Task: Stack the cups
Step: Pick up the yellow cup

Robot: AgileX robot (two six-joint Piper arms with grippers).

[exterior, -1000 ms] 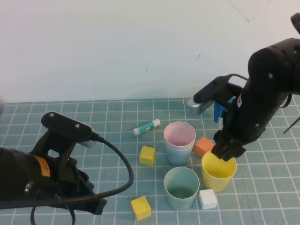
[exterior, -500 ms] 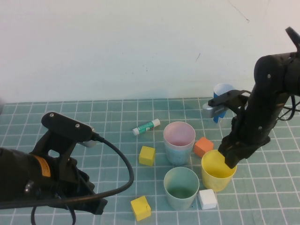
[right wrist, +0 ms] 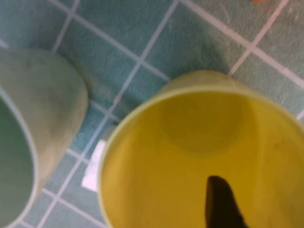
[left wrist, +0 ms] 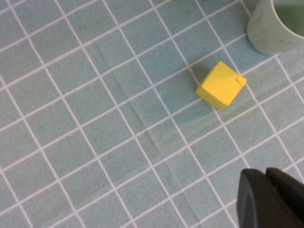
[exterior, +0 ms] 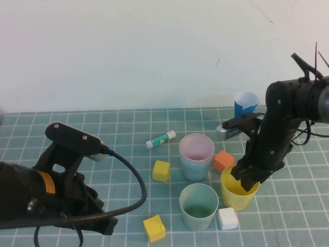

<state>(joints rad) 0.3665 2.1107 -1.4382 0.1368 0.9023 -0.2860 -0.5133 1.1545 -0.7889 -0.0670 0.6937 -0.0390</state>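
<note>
While unlabelled — yellow cup (exterior: 239, 188) under right gripper (exterior: 245, 178)

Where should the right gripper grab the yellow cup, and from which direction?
On the rim, from above. The yellow cup stands upright, mouth open, and its wall is thin enough to pinch. The right gripper is already at its far rim, one finger inside. The white cube and orange cube crowd its sides. The left gripper is parked, shut.

Green grid mat (exterior: 128, 123), cups, cubes, glue stick (exterior: 160, 139)
</note>
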